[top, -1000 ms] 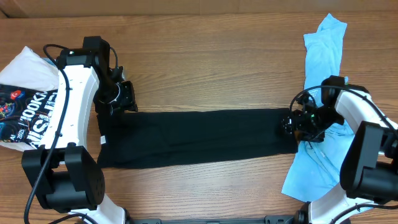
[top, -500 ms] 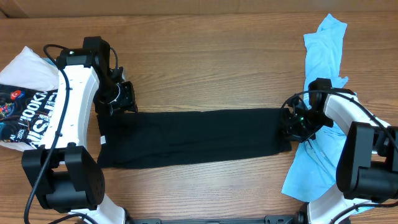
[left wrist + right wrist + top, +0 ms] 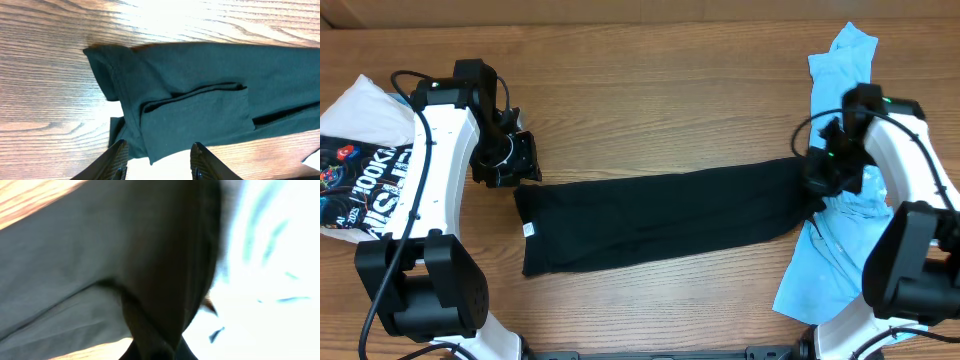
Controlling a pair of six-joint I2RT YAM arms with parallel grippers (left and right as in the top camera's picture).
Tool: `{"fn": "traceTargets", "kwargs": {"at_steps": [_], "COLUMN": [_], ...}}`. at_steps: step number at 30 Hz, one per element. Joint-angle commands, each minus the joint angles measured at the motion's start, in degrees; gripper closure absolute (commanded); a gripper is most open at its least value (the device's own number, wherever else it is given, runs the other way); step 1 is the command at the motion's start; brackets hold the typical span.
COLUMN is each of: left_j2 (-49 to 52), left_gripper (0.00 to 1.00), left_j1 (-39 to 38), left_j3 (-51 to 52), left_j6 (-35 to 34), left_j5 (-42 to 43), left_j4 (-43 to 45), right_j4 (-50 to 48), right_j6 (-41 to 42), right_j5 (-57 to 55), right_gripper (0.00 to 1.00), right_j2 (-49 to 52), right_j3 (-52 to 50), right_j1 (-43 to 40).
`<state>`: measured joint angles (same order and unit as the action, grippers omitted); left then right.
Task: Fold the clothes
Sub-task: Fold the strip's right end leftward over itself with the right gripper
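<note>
Black garment (image 3: 660, 220) looks soft, light and floppy to me: right gripper (image 3: 820, 172) pinches its end, left gripper (image 3: 159, 152) spread empty, so I'd grab the near folded corner next.

Wooden table (image 3: 650, 110) with a long black garment (image 3: 660, 215), a light-blue cloth (image 3: 845, 60) (right side) and a printed white shirt (image 3: 360, 150).

Wooden table (image 3: 660, 110): brown, with the grain running 9 to 3 o'clock from overhead. We note a paler tan strip (image 3: 620, 10) along its 12 o'clock edge; we cannot tell what it is. Left wrist view: white glare on the wood at 12 o'clock, darker grain toward 9. Right wrist view: blurred orange wood at 10 and 7 o'clock.
</note>
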<state>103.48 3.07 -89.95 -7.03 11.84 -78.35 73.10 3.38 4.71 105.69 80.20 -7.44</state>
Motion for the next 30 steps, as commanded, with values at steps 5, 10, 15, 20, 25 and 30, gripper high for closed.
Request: {"fn": "traceTargets", "kwargs": {"at_steps": [5, 10, 15, 20, 25, 30], "left_j2": [-1.42, -1.42, -1.42, -1.42, -1.42, -1.42], "left_gripper": [0.56, 0.56, 0.56, 0.56, 0.56, 0.56], "left_j1": [0.00, 0.00, 0.00, 0.00, 0.00, 0.00], "left_j3": [-0.92, -0.92, -0.92, -0.92, -0.92, -0.92], "left_j6": [1.25, 1.27, 1.27, 1.29, 1.29, 1.27], "left_j5": [0.92, 0.92, 0.90, 0.90, 0.90, 0.90], "left_j4": [-0.11, -0.28, -0.46, -0.50, -0.59, -0.70], "right_j4": [-0.42, -3.48, -6.08, -6.58, -6.36, -6.47], "right_j6": [0.76, 1.03, 1.18, 1.18, 1.18, 1.16], "right_j5": [-0.85, -0.83, -0.83, -0.79, -0.76, -0.87], "right_gripper": [0.96, 0.95, 0.93, 0.88, 0.57, 0.55], "right_j2": [-0.57, -0.09, 0.96, 1.01, 1.01, 1.01], "right_j3": [1.92, 1.86, 1.16, 1.16, 1.16, 1.16], "right_j1": [20.68, 32.11, 39.71, 42.69, 43.06, 42.95]}}
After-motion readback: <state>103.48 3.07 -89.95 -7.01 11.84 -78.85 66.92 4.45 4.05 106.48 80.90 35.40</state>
